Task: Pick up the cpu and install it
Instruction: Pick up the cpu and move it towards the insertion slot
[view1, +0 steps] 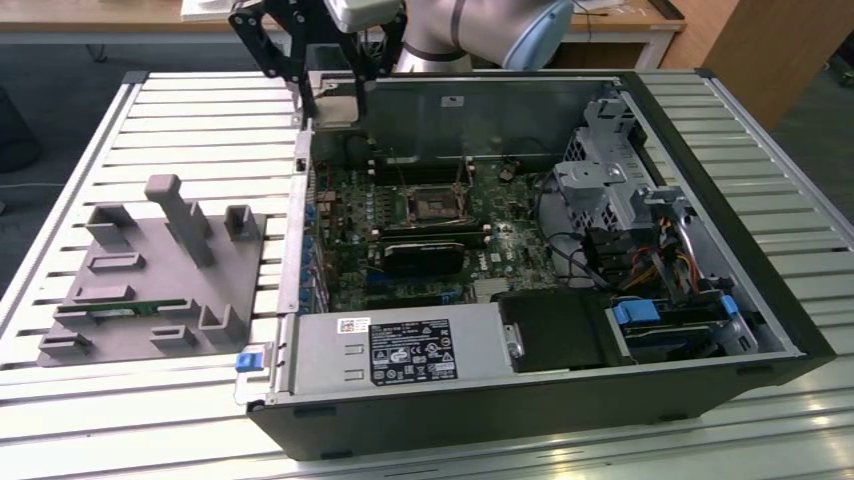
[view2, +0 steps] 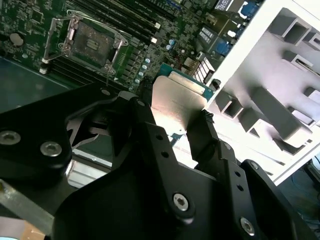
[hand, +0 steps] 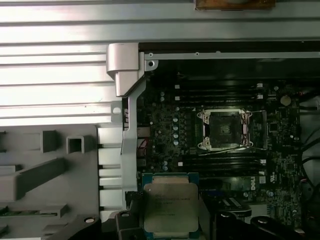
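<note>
Silver cpu clamped flat between the fingers of gripper, at case edge; open socket further inside, well apart.

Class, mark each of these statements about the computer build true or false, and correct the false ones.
1. The gripper holds the cpu. True.
2. The cpu already sits in the motherboard socket. False: the socket is empty, and the cpu is held in the air, apart from it.
3. The gray fixture lies on the exterior view's right of the computer case. False: the gray fixture lies on the exterior view's left of the computer case.
4. A green memory stick lies in the gray fixture. True: the memory stick rests in it.
</note>
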